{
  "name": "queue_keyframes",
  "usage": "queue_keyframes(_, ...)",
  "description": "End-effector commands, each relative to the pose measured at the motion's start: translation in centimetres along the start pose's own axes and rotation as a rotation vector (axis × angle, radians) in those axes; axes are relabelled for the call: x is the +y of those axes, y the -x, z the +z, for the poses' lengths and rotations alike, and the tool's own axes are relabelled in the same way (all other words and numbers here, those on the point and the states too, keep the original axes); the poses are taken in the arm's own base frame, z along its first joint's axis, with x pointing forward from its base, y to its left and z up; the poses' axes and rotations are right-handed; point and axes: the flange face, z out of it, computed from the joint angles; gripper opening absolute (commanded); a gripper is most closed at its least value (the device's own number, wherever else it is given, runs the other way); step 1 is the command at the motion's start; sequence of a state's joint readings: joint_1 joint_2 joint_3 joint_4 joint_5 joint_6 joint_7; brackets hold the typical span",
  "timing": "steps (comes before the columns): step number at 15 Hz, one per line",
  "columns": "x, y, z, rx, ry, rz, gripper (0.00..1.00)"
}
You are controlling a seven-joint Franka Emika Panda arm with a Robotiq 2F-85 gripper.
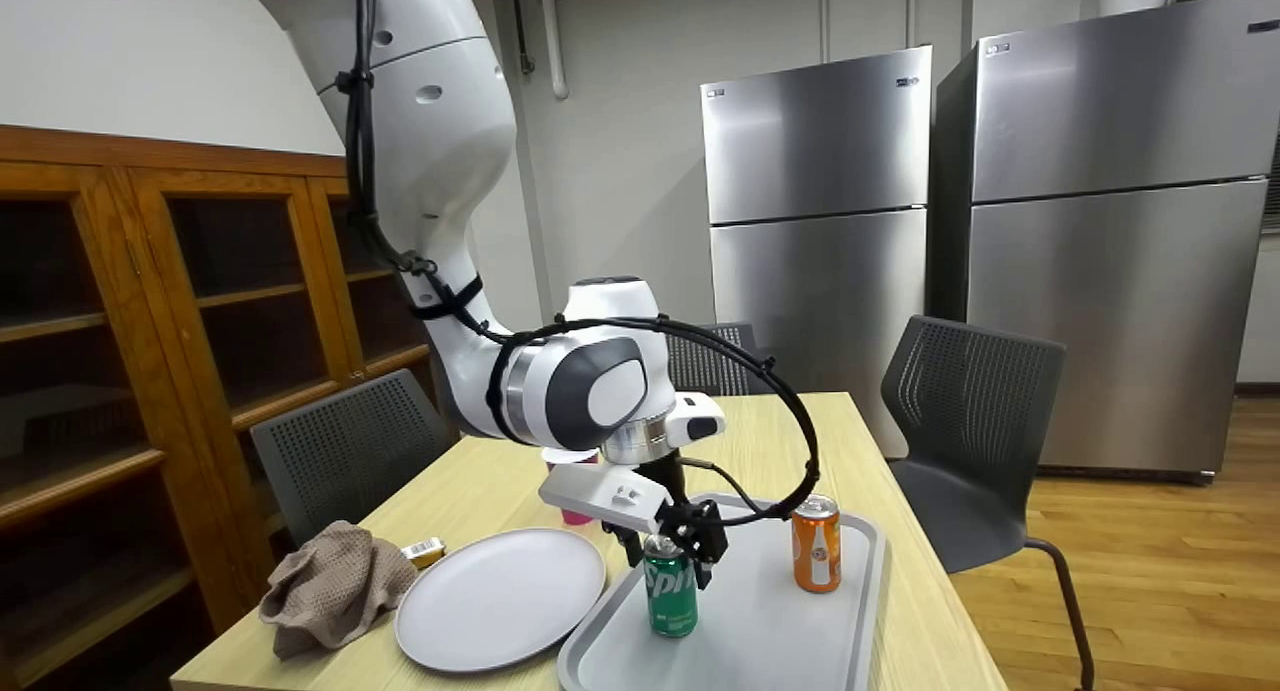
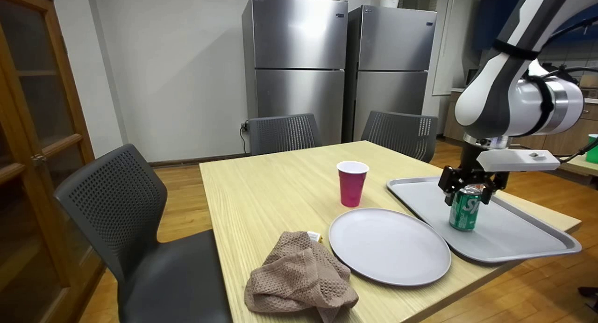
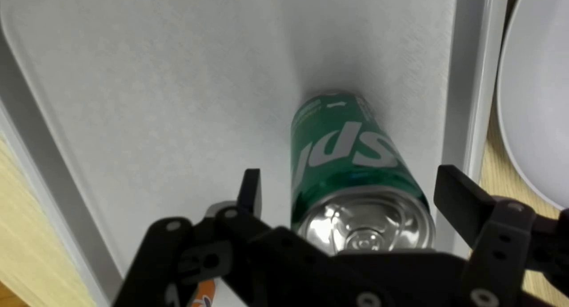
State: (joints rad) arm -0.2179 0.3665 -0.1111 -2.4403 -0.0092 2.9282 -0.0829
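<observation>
1. In an exterior view, the green can (image 1: 671,596) is standing upright on the gray tray (image 1: 755,621) at lower center, its long axis running vertical, silver lid (image 3: 366,222) facing up.
2. I'm seeing white lettering (image 3: 349,140) wrapping its glossy side.
3. My gripper (image 3: 349,187) is straddling it, jaws wide apart, gripping nothing.

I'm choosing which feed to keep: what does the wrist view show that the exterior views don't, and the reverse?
Only the wrist view clearly shows the pull tab of the green can and space on either side of it, between the jaws of the open tool.
Only the exterior views show the arm, towel, cup, chairs and fridges.
Shared: tool, green can upright on the tray, plate, table and orange can, the last just a sliver at the wrist.
</observation>
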Motion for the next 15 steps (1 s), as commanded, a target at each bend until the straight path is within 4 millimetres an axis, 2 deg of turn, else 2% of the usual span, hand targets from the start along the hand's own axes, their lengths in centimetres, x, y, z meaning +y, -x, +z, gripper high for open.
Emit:
queue_keyframes(1, -0.05, -0.01, -0.05, -0.001, 0.0, 0.0, 1.0)
queue_keyframes(5, 0.01, 0.07, -0.03, 0.003, 0.0, 0.005, 1.0)
queue_keyframes(6, -0.03, 0.12, -0.05, 0.007, -0.002, 0.004, 0.81)
queue_keyframes(11, -0.04, 0.24, -0.1, 0.009, -0.005, -0.004, 0.42)
queue_keyframes(12, -0.03, 0.26, -0.14, 0.011, -0.006, -0.004, 0.38)
queue_keyframes(15, 0.06, 0.38, -0.45, 0.009, -0.016, -0.006, 0.38)
